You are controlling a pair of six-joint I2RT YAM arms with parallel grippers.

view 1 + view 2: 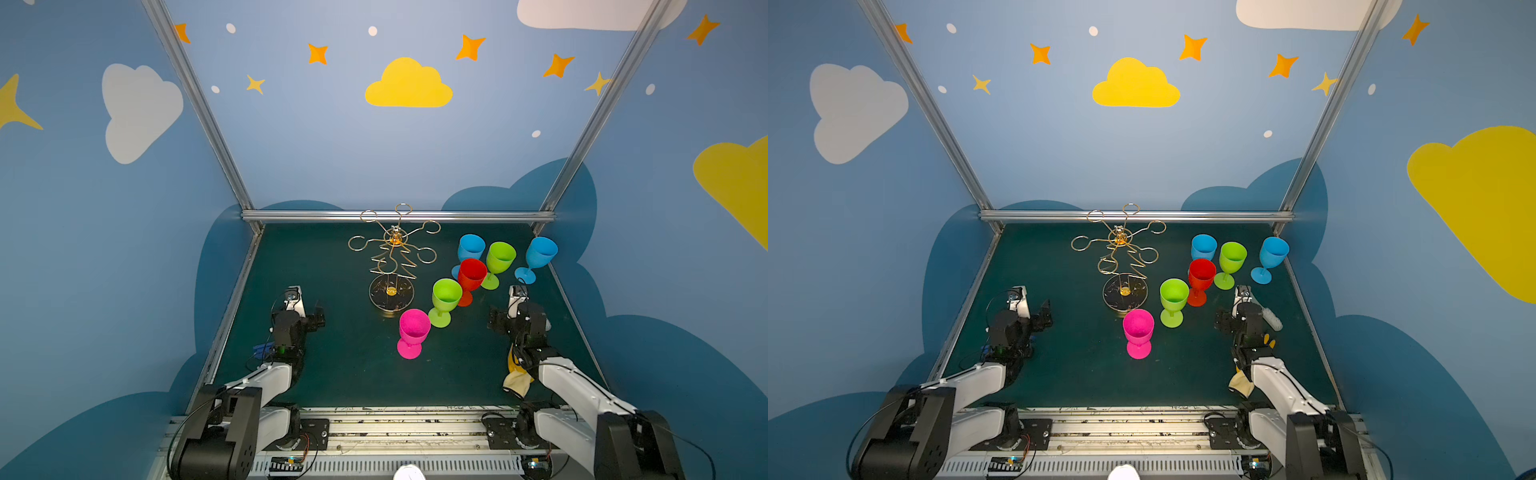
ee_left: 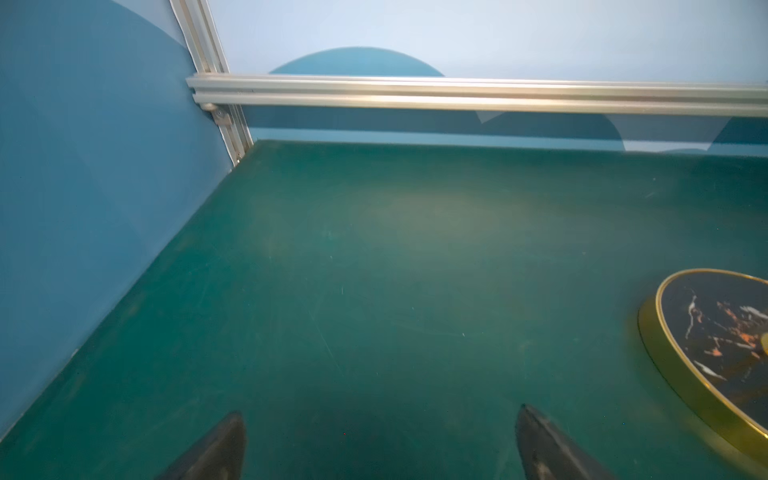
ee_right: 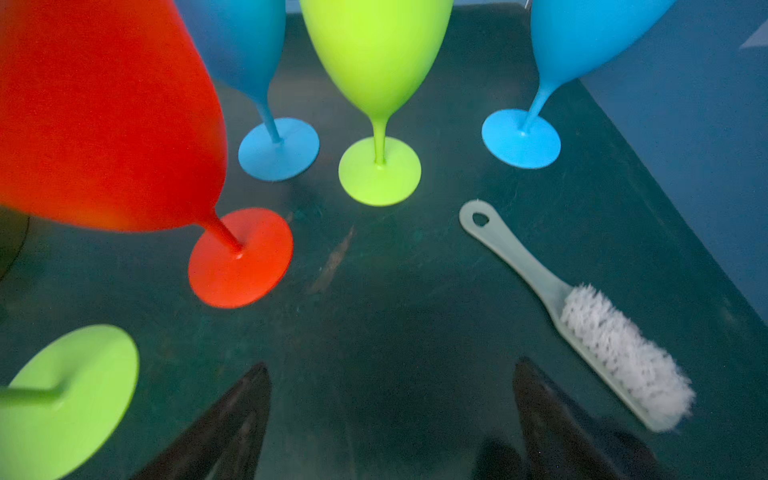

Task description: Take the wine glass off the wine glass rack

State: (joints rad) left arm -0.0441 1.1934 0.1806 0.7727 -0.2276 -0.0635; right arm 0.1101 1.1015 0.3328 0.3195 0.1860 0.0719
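The gold wire wine glass rack (image 1: 392, 257) stands at the middle back of the green table, and nothing hangs in its looped arms in both top views. Its round dark base (image 2: 715, 345) shows in the left wrist view. Several coloured wine glasses stand upright on the table to the rack's right. Among them are a pink one (image 1: 413, 332), a green one (image 1: 445, 299) and a red one (image 3: 104, 116). My left gripper (image 2: 380, 411) is open over bare table, left of the base. My right gripper (image 3: 390, 365) is open and empty, just short of the red glass's foot (image 3: 241, 257).
A white brush (image 3: 582, 316) lies beside my right gripper, toward the right wall. A yellow cloth (image 1: 517, 374) sits under the right arm. Aluminium rails (image 1: 395, 216) and blue walls close the table at the back and both sides.
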